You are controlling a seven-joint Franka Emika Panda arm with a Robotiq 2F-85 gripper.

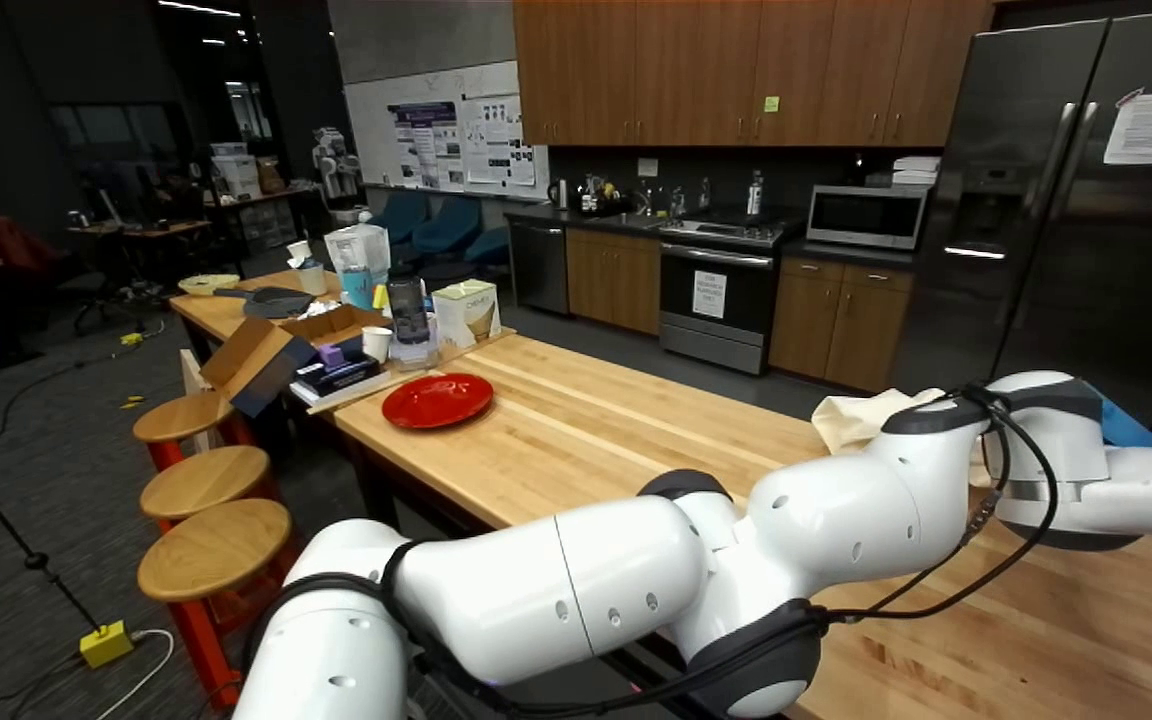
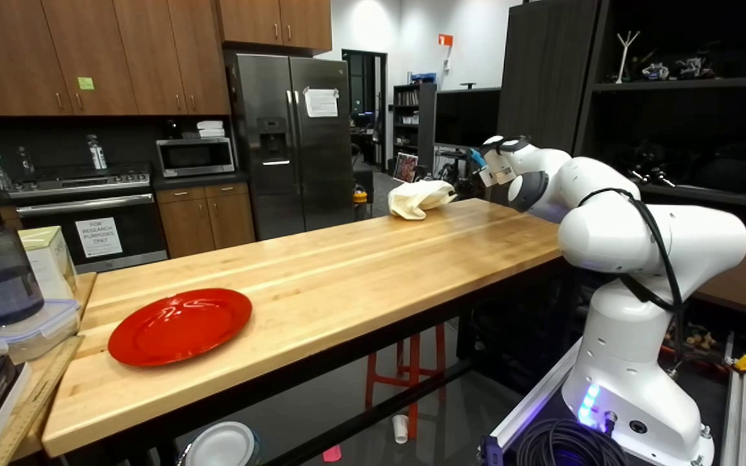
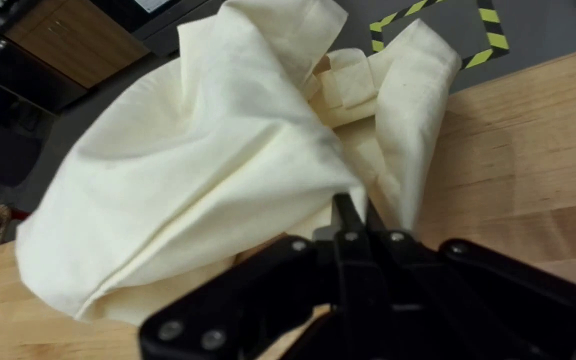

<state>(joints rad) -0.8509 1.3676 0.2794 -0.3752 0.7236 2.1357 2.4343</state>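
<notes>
A cream cloth (image 3: 208,150) fills much of the wrist view, bunched into loose folds, with a stitched strap-like piece (image 3: 353,85) on its far side. My gripper (image 3: 359,207) comes in from below and is shut on the cloth; a fold of fabric is pinched between the fingertips. In both exterior views the cloth, seen as a crumpled heap (image 2: 419,198) (image 1: 861,418), is at the wooden table's far edge, by the arm's wrist. The gripper's fingers cannot be made out in either exterior view.
A red plate (image 2: 180,325) lies on the wooden table (image 2: 347,272) at the end away from the arm. Beyond it stand a carton (image 1: 467,312), a dark pitcher (image 1: 408,308) and an open cardboard box (image 1: 256,362). Stools (image 1: 214,548) line one side.
</notes>
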